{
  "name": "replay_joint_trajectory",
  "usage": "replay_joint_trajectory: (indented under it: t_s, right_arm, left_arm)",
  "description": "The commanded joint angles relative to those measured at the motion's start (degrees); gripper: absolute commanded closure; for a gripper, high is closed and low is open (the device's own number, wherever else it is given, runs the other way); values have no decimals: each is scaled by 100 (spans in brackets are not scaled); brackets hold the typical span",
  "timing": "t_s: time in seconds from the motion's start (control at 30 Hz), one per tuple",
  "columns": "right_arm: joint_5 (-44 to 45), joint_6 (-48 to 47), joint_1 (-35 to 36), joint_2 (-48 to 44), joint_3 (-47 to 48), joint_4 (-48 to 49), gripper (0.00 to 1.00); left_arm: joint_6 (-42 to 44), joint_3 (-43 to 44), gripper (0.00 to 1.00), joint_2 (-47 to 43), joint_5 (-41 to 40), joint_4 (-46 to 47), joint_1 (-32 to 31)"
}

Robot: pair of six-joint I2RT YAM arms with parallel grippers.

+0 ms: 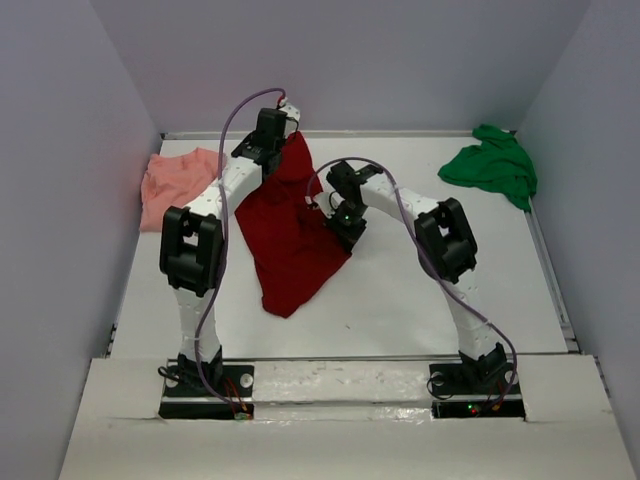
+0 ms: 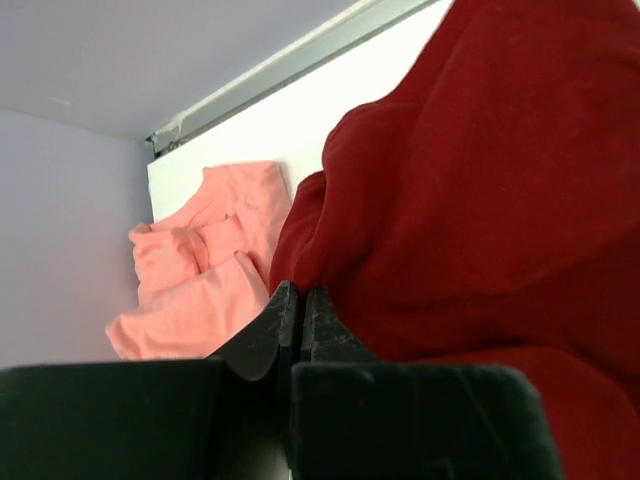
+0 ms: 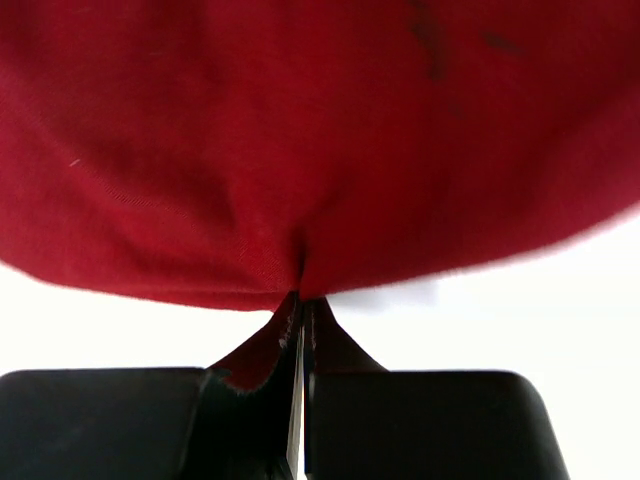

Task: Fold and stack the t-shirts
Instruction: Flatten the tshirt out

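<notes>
Left fingers [image 2: 278,322] clenching on red shirt [image 1: 290,240], holding its top end up near the far wall. Right fingers [image 3: 322,345] pinching the same shirt's right edge. Lower end lying on table [image 1: 420,300]. Pink shirt [image 1: 175,185] lying crumpled far left, green shirt [image 1: 492,165] far right.

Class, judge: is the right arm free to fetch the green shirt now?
Probably not yet: the right tool is shut on the red shirt, also held by the left tool. The green shirt lies unobstructed.
</notes>
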Motion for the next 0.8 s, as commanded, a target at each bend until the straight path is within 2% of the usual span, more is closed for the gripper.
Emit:
replay_joint_trajectory:
  t_s: [0.0,0.2,0.37,0.47,0.6,0.77]
  right_arm:
    - [1226,148,-281,-220,-151,560,100]
    - [1578,377,-720,-308,-107,621,100]
    - [1849,553,-1204,-274,252,656,100]
    - [1930,588,-1468,-159,648,665,100]
    - [1965,474,-1644,78,1402,691,100]
    - [2176,316,-1697,543,2317,797,100]
  left_arm:
    - [32,-353,100,-702,-170,-90,70]
    - [-213,-951,100,-1123,94,-818,70]
    - [-328,-1865,100,-1738,190,-978,52]
    - [-407,-2287,100,-2020,488,-1241,17]
    - [-583,-2533,100,-2144,805,-2076,-202]
    - [-451,-2947,100,-2486,1034,-2296,-624]
